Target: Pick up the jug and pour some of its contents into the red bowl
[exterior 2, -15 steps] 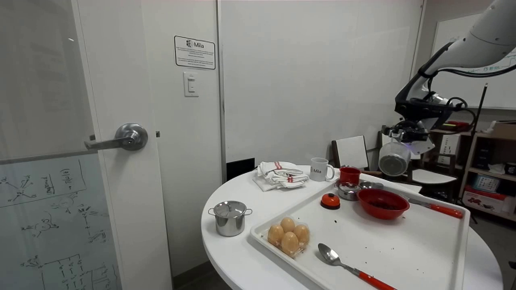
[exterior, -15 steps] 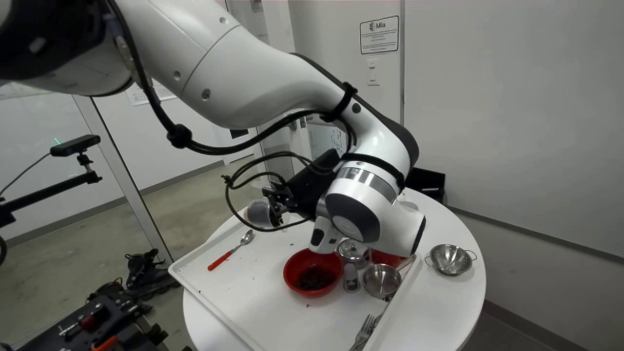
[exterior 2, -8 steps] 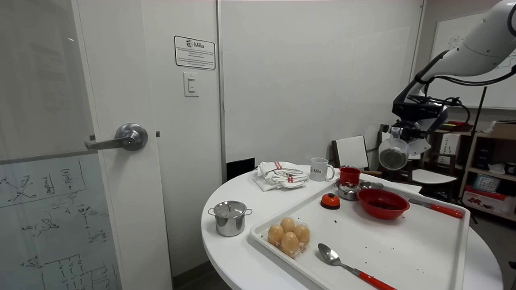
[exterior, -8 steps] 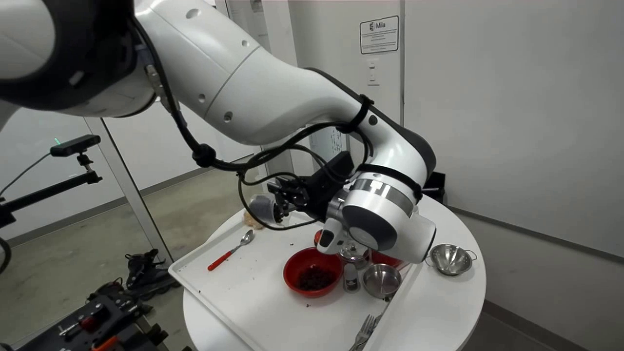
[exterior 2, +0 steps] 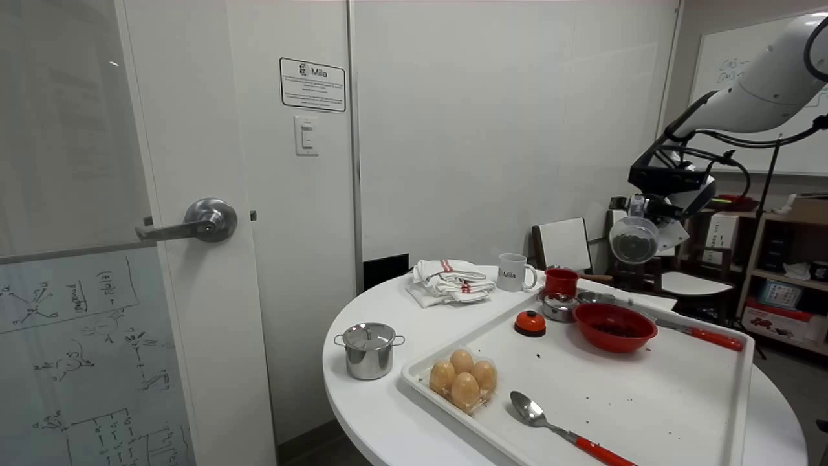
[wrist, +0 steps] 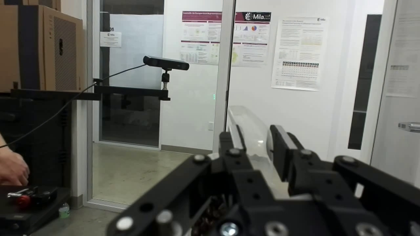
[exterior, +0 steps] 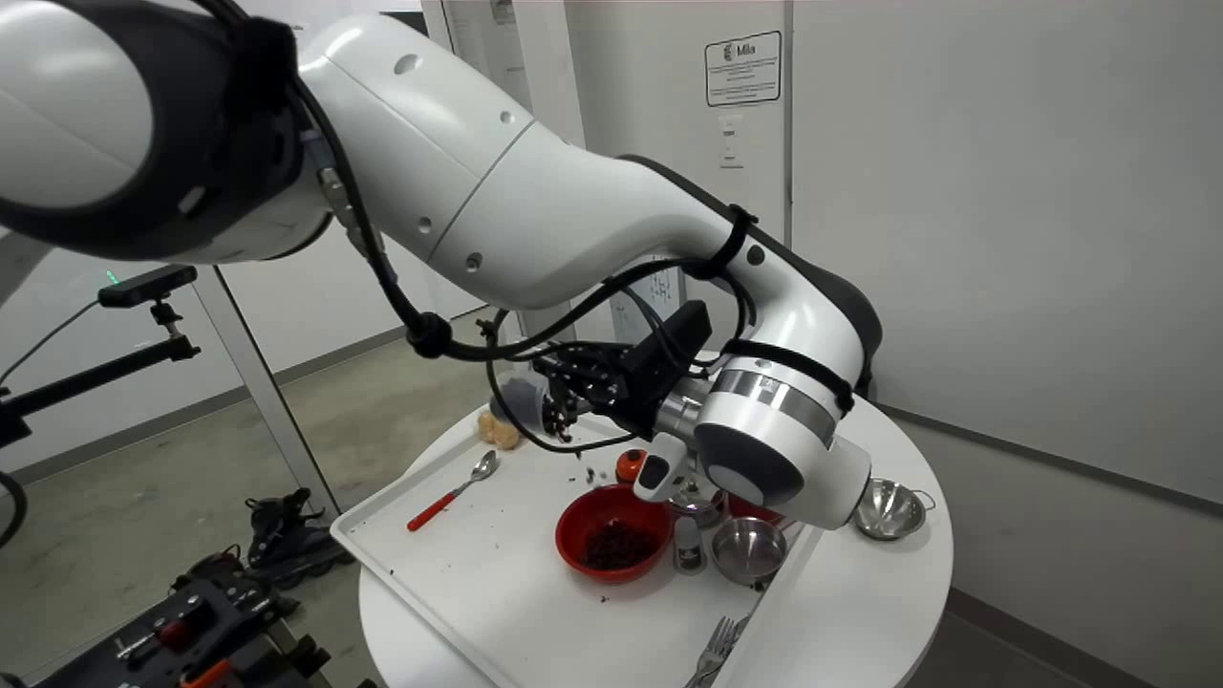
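My gripper (exterior: 570, 387) is shut on the handle of the see-through jug (exterior: 521, 399), above the tray. The jug is tipped well over, and its base faces the camera in an exterior view (exterior 2: 634, 241). Dark bits show at its mouth, with a few more just below it, on the bowl's side. The red bowl (exterior: 571, 537) stands on the tray below and holds dark bits; it also shows in an exterior view (exterior 2: 611, 342). In the wrist view the jug's handle (wrist: 257, 147) lies between the fingers (wrist: 257, 141). The bowl is not clearly seen there.
Close to the bowl are a shaker (exterior: 688, 549), a steel pan (exterior: 750, 552), an orange timer (exterior 2: 530, 325) and a red mug (exterior 2: 561, 283). A spoon (exterior: 447, 501) and eggs (exterior 2: 464, 388) lie on the white tray (exterior: 420, 607). A colander (exterior: 889, 509) stands beside it.
The arm has moved slightly up and toward the bowl's side. The jug has tipped further over, its base turning toward the camera. Dark bits now appear below its mouth.
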### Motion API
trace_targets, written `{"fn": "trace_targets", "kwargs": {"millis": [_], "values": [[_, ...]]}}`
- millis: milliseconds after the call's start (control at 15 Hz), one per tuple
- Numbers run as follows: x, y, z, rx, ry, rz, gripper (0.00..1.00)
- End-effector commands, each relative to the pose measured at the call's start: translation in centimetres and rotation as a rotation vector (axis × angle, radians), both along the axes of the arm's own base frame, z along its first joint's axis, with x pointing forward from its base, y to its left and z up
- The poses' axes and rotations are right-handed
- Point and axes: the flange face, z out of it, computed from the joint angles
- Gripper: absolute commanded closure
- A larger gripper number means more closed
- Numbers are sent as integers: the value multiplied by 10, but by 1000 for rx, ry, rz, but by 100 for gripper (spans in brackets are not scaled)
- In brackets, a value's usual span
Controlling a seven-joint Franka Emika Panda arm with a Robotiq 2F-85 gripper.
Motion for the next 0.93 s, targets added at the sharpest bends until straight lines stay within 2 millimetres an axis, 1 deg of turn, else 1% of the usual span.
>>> {"fn": "trace_targets", "kwargs": {"millis": [0, 400, 667, 867], "values": [[8, -6, 0, 38, 4, 18, 90], [17, -1, -1, -46, 12, -41, 90], [22, 5, -2, -140, 14, -73, 91], [28, 13, 1, -236, 11, -111, 90]]}}
